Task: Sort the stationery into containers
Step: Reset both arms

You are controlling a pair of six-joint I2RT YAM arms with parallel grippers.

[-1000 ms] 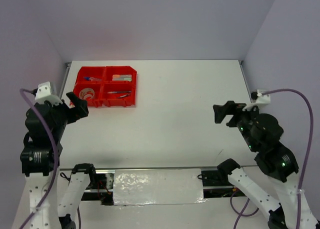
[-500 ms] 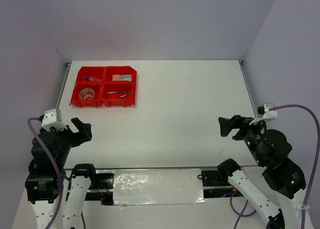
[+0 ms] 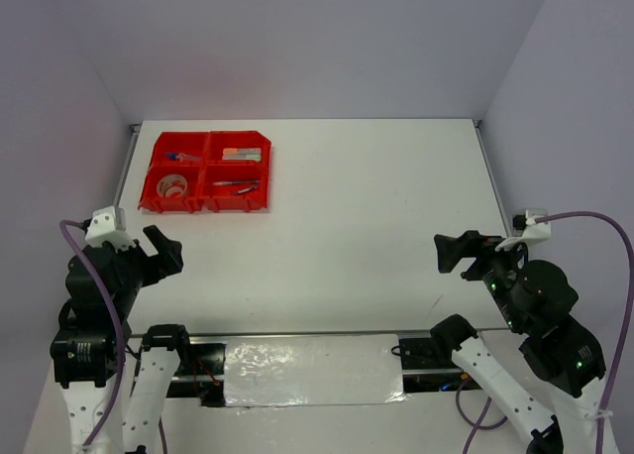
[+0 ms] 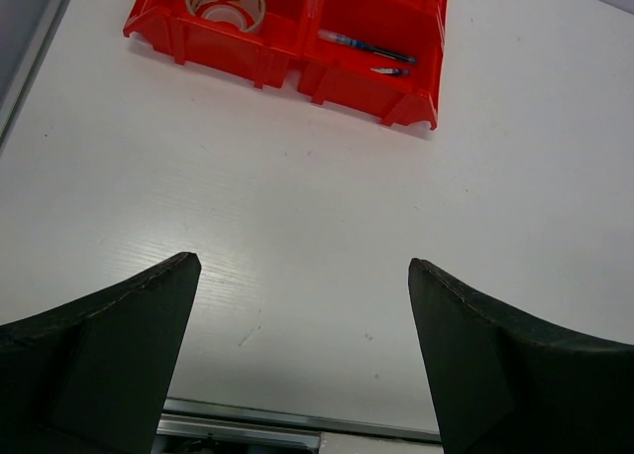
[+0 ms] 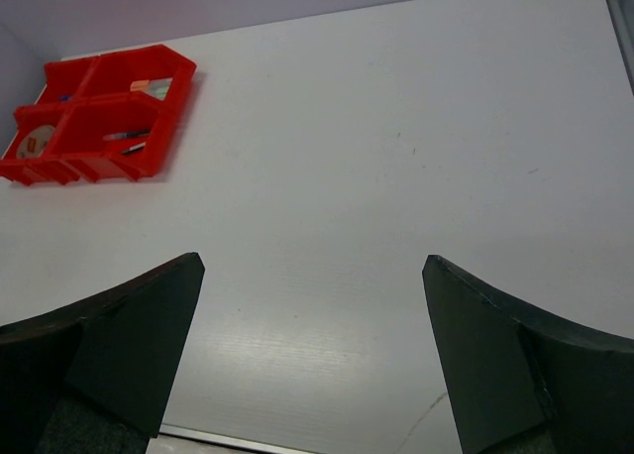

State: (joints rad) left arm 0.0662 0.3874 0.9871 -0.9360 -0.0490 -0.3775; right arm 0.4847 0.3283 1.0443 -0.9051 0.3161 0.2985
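L end effector (image 3: 161, 249) & R end effector (image 3: 454, 251): both fully released, nothing held.

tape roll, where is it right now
In the top view the tape roll sits in the near-left compartment of the red tray at the table's far left, with pens in the compartment to its right.

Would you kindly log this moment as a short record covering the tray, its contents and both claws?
tray: red four-compartment organiser tray, far left on the table
near-left compartment: tape roll
near-right compartment: dark pens
far-left compartment: small blue-capped item
far-right compartment: markers
left claw: open, empty, above the table's near-left part
right claw: open, empty, above the table's near-right part
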